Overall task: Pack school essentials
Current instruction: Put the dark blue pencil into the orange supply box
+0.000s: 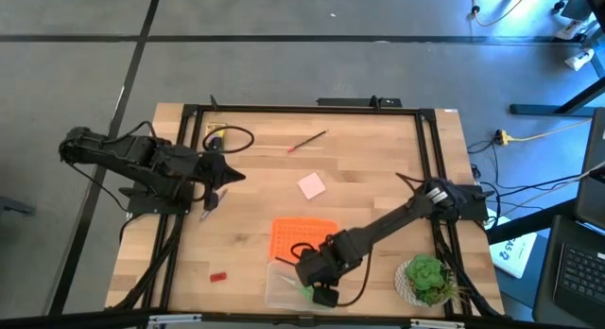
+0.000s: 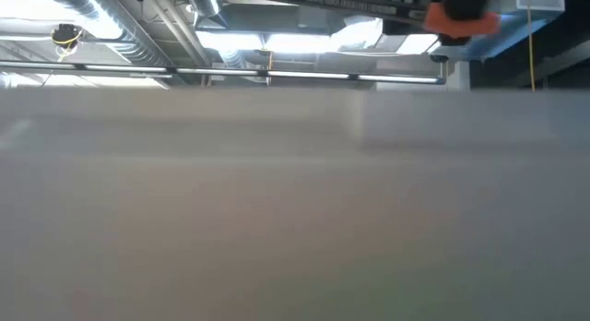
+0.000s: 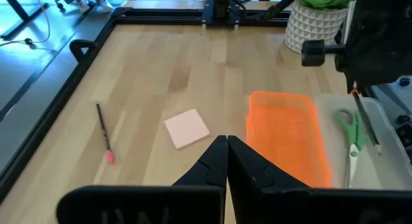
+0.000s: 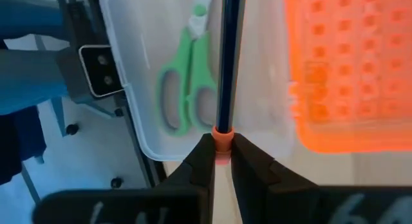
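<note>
The right hand (image 4: 219,161) is closed on a dark pencil (image 4: 230,63), its fingertips pinching the orange eraser end, and it holds the pencil over the clear plastic box (image 4: 145,130) at the table's near edge. Green-handled scissors (image 4: 187,82) lie inside that box, just beside the pencil. The orange perforated lid (image 1: 302,238) lies flat on the table (image 1: 378,168), touching the box on its far side. A pink square pad (image 1: 312,185) sits near the table's middle, apart from the lid. A thin dark pencil with a pinkish-red end (image 1: 307,142) lies farther back, and a tiny red block (image 1: 218,275) rests near the front left, well apart from the box. The left hand (image 3: 226,161) is fully shut and empty, hovering at the table's left side. A leafy potted plant (image 1: 425,279) stands at the front right corner.
</note>
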`<action>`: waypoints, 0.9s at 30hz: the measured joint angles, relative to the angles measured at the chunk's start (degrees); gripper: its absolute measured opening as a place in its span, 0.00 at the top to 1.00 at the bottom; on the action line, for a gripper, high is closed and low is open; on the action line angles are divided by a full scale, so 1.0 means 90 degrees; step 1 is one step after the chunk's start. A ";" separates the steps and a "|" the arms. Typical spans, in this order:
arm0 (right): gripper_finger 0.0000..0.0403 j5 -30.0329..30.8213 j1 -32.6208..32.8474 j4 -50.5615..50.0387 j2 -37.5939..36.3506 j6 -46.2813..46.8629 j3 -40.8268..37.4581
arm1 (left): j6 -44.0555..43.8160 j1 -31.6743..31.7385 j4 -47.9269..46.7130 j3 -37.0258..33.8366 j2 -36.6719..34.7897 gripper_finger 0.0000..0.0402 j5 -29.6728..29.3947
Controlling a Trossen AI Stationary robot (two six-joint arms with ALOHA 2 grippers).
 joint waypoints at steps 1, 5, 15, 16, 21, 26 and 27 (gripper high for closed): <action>0.90 0.0008 0.0030 0.0084 0.0044 0.0000 0.0000 | 0.0000 -0.0015 0.0001 0.0000 0.0000 1.00 0.0000; 0.90 0.0077 0.0082 0.0303 0.0230 -0.0023 0.0000 | -0.0001 -0.0088 0.0000 0.0000 0.0000 1.00 -0.0001; 0.90 0.0066 0.0104 0.0279 0.0570 -0.0142 -0.0002 | 0.0000 -0.0350 0.0001 0.0000 0.0000 1.00 -0.0001; 0.90 0.0064 0.0104 0.0214 0.0590 -0.0138 -0.0002 | 0.0000 -0.0373 0.0002 0.0000 0.0000 1.00 -0.0002; 0.90 0.0061 0.0102 0.0126 0.0628 -0.0241 -0.0002 | -0.0002 -0.0467 0.0002 0.0000 -0.0002 1.00 -0.0003; 0.90 0.0061 0.0100 0.0127 0.0628 -0.0373 -0.0002 | -0.0001 -0.0526 0.0001 0.0000 -0.0002 1.00 -0.0004; 0.90 0.0061 0.0100 0.0130 0.0628 -0.0387 -0.0002 | 0.0000 -0.0528 0.0002 0.0000 -0.0001 1.00 -0.0003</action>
